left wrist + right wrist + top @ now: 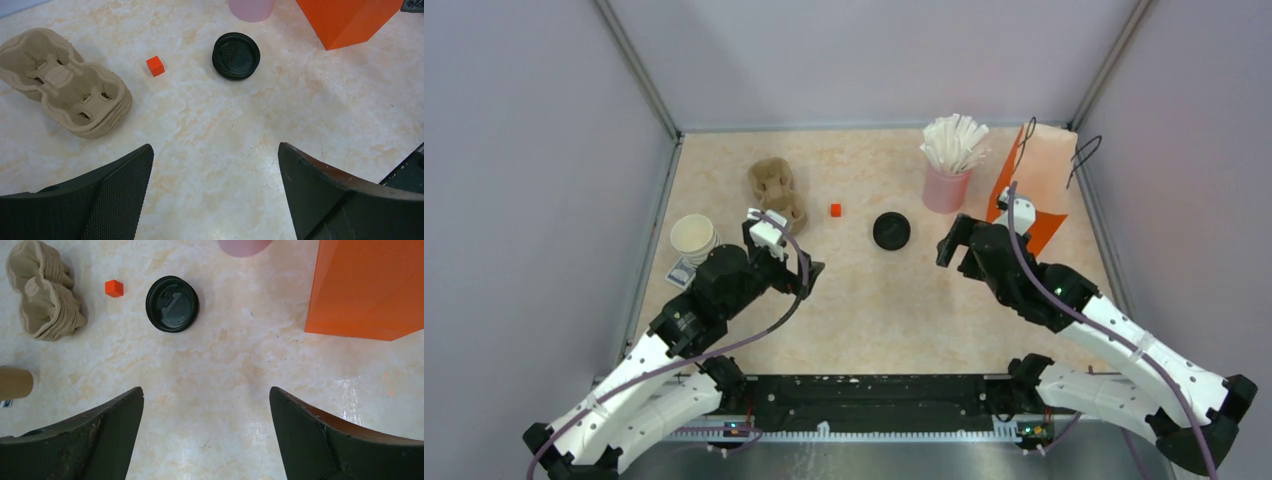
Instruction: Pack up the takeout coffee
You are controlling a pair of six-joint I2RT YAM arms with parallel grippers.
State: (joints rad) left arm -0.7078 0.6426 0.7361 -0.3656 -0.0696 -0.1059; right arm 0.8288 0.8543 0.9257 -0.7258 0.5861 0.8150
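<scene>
Takeout coffee point(891, 230) cups, lid and trays sit on desk point(874, 310), outside orange bag point(365, 285); packing not begun. Left fingers point(125, 180), right fingers point(310, 420) wide open, empty.

I'm driving a lab test cell dressed up as a coffee counter: blank grey walls point(524, 150) in bare metal framing point(639, 75) box in a marble-look table point(864, 310). At 6 o'clock a rail point(874, 400) carries my two cabled arms, left point(654, 350) and right point(1104, 320). The café part is only props: straws point(954, 140) in a pink cup point(946, 188) at 1 o'clock, an orange bag point(1034, 175) at 2, pulp trays point(777, 192) at 11, stacked cups point(693, 238) at 9, and a black lid point(891, 230) and an orange cube point(835, 210) near 12.
</scene>
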